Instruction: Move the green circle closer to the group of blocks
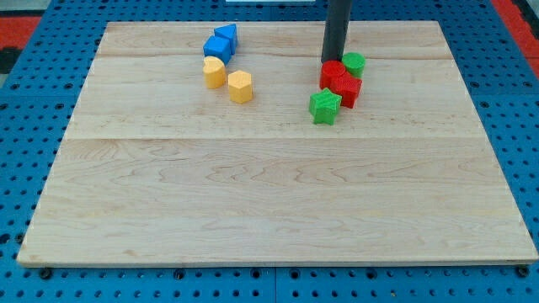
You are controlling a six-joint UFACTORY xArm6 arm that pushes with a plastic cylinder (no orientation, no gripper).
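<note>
The green circle (354, 63) sits at the upper right of the wooden board (269, 202), touching two red blocks (340, 82) on their upper right side. A green star (324, 106) lies just below the red blocks. My tip (330, 61) comes down from the view's top, right at the upper left of the red blocks and just left of the green circle. At the upper left lie a blue block pair (221, 44), a yellow block (214, 72) and a yellow hexagon (240, 87).
The board lies on a blue pegboard surface (25, 168); a red patch (17, 25) shows at the top left corner.
</note>
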